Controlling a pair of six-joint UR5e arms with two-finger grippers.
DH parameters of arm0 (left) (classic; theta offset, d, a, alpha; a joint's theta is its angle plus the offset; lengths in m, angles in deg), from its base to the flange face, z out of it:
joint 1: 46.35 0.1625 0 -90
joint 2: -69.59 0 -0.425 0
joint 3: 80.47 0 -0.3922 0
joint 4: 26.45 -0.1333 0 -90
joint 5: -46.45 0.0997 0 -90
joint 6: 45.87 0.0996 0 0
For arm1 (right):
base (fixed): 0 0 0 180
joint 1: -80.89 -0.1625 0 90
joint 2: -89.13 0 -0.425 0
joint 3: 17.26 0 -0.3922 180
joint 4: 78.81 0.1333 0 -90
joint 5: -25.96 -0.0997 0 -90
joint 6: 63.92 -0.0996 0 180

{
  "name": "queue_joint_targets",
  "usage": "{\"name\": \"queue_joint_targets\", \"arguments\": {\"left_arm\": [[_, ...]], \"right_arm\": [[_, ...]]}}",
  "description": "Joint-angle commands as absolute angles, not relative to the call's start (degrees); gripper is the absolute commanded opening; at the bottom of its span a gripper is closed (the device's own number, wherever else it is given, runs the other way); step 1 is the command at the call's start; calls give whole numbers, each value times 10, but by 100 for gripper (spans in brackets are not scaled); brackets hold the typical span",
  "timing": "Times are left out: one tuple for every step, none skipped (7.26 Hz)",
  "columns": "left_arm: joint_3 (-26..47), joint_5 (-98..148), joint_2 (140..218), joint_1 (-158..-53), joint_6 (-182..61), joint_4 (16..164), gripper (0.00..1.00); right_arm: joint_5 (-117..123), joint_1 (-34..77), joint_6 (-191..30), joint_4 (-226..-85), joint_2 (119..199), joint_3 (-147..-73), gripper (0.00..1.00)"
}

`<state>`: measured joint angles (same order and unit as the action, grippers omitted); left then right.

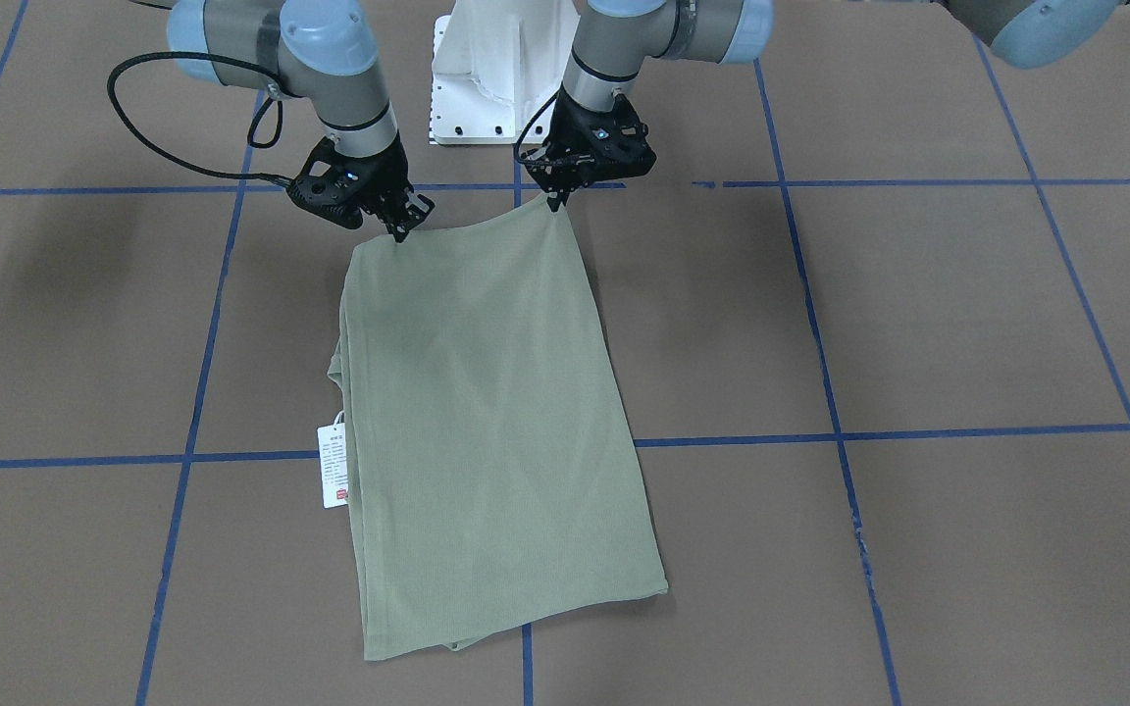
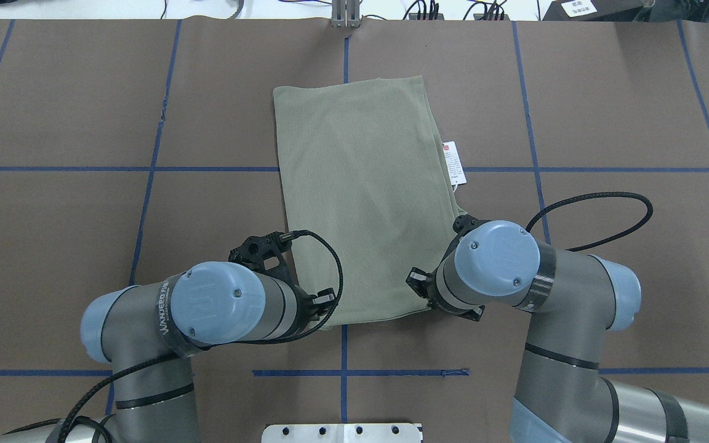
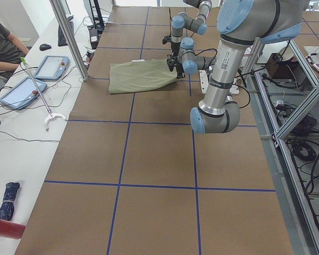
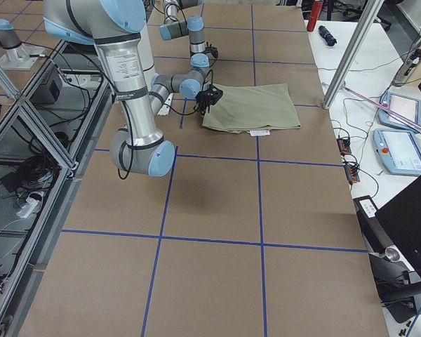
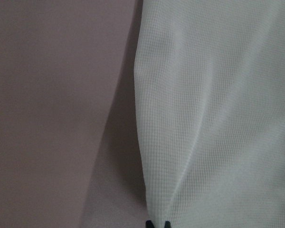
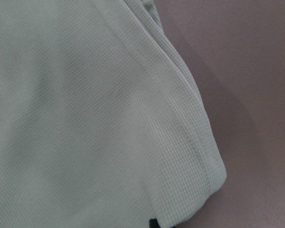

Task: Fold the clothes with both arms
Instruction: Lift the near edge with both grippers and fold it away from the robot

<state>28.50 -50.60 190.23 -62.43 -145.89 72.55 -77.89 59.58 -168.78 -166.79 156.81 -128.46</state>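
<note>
The clothes are one sage-green shirt [image 1: 487, 412] [image 2: 360, 197], folded into a long rectangle and lying flat on the brown table. Its white hang tag [image 1: 333, 466] [image 2: 455, 163] sticks out from one long edge. Both arms hold the end nearest the robot. My left gripper [image 1: 555, 203] is shut on one corner, and my right gripper [image 1: 400, 232] is shut on the other. That held edge sags slightly between them. In the overhead view the wrists hide both grippers' fingertips. Each wrist view shows knit cloth [image 5: 218, 114] [image 6: 85, 114] and bare table, with dark fingertips [image 5: 156, 224] at the bottom edge.
The white pedestal base [image 1: 496, 88] [image 2: 342, 432] stands just behind the grippers. Blue tape lines [image 1: 879, 431] grid the table. A side bench holds tablets [image 3: 50, 66] and a seated person [image 3: 2, 42].
</note>
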Motion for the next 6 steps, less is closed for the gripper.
{"name": "queue_joint_targets", "arguments": {"left_arm": [[357,-506,1876,-594,-1459,672,0],[388,-505,1868,-574,-1460,647,0],[412,-505,1869,-555,-1460,603,0],[422,-505,1870,-547,-1460,592,0],[415,-506,1875,-546,-1460,593,0],[412,-501,1878,-551,-1458,595,0]], "right_arm": [[-782,633,-1716,-1670,1584,-1338,0],[-781,662,-1731,-1671,1595,-1373,0],[-780,683,-1732,-1671,1614,-1397,0],[-780,684,-1733,-1671,1615,-1399,0],[-780,686,-1732,-1670,1610,-1393,0],[-771,668,-1726,-1666,1608,-1375,0]]}}
